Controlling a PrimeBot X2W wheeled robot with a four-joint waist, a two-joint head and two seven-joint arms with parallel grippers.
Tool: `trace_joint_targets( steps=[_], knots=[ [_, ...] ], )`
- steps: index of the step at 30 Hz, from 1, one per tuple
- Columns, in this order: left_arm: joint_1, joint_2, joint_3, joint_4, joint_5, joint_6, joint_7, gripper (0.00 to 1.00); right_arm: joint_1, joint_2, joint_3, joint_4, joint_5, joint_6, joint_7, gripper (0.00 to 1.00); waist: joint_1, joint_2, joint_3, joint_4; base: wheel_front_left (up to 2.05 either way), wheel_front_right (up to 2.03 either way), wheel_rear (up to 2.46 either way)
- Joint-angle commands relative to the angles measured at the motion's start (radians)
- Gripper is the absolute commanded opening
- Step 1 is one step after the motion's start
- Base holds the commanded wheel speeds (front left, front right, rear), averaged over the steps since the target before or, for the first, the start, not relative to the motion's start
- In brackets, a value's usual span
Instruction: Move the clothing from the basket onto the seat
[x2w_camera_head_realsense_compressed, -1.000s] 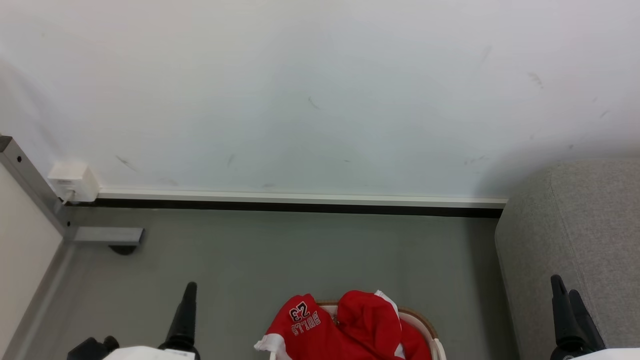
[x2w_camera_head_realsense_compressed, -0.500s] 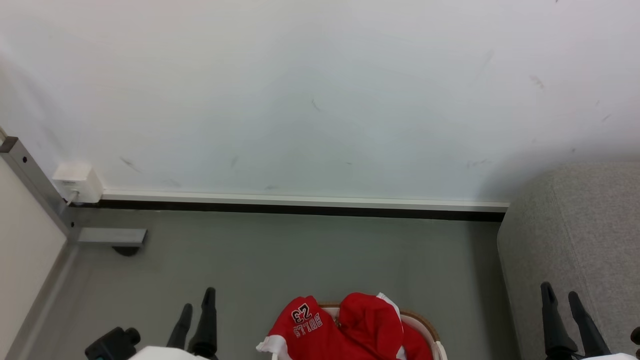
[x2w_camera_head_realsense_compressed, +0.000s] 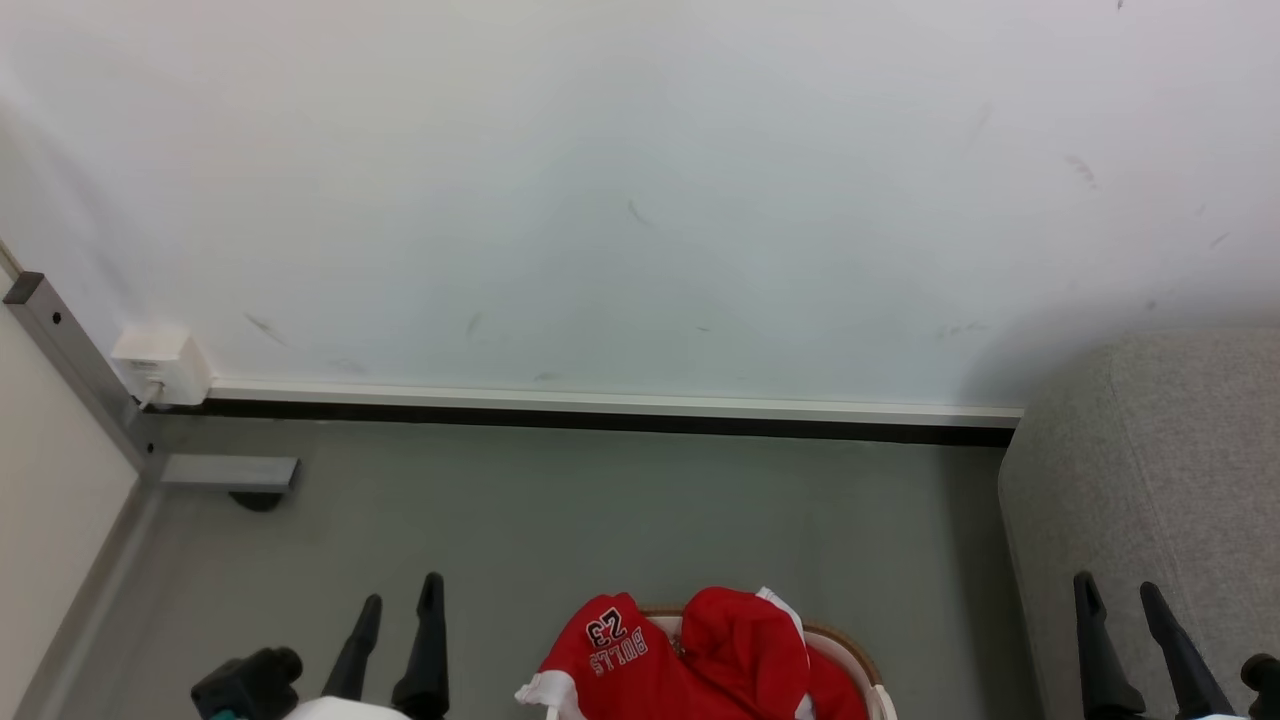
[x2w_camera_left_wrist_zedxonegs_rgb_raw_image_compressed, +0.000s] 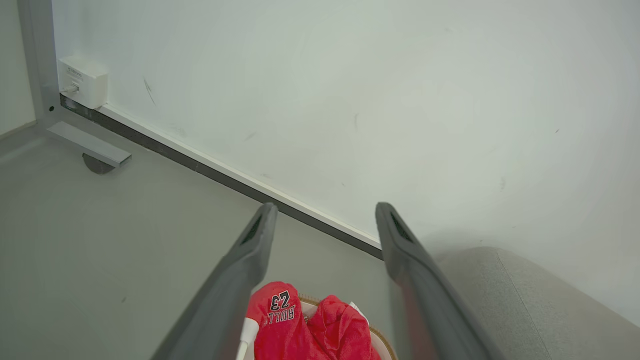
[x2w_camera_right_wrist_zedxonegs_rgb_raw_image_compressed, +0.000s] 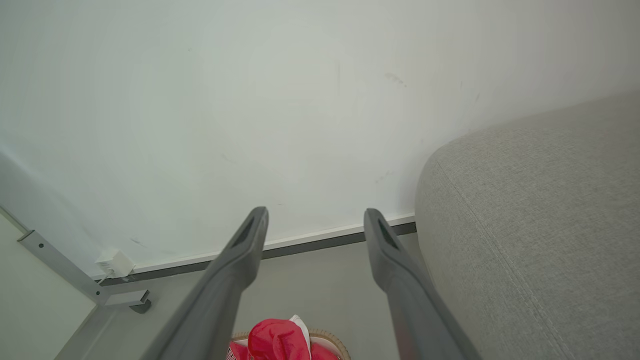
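Red fabric, head view: the clothing lies heaped in the basket at the bottom edge. One piece lettered "BULLS 23" is draped over the basket's left side, with white trim hanging outside. The left gripper stands to the left of the basket over the floor, its fingers parted and holding nothing. The right gripper stands in front of the seat, likewise spread and empty. Neither touches the clothing.

Left wrist view: both fingers stand wide apart with nothing between them. The lettered garment and a second red mound show low in the gap, and the brown rim is just visible behind them.

Right wrist view: the fingers are wide apart and empty. A red hump with white edging shows at the bottom, and the seat rises close on the right.

Assessment: the garments look light, limp and probably slick, so they will sag and trail when lifted. The raised hump of the upper piece offers the best hold, taken as a bunched fold rather than a single layer. The basket appears light and may drag along.

Surroundings: the floor is smooth and grey. The wall is pale and scuffed, with a dark skirting. A socket box and a metal post stand at the left. The seat is matt woven grey with rounded edges and is likely to grip cloth well.
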Motion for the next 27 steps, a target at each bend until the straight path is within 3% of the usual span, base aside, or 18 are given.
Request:
trace_joint_targets(
  steps=[1,27],
  knots=[
    [-0.001,0.015,-0.005,-0.016,0.037,0.005,-0.009,1.0,0.0,-0.011,-0.003,-0.006,-0.032,-0.001,-0.01,1.0,0.0,0.0,0.0,0.0,0.0,0.0,0.0],
    [0.02,0.044,-0.076,-0.033,0.3,0.062,-0.073,1.0,0.027,0.0,-0.028,0.016,-0.256,-0.002,-0.074,1.0,0.0,0.0,-0.009,0.01,0.0,0.0,0.0]
  ],
)
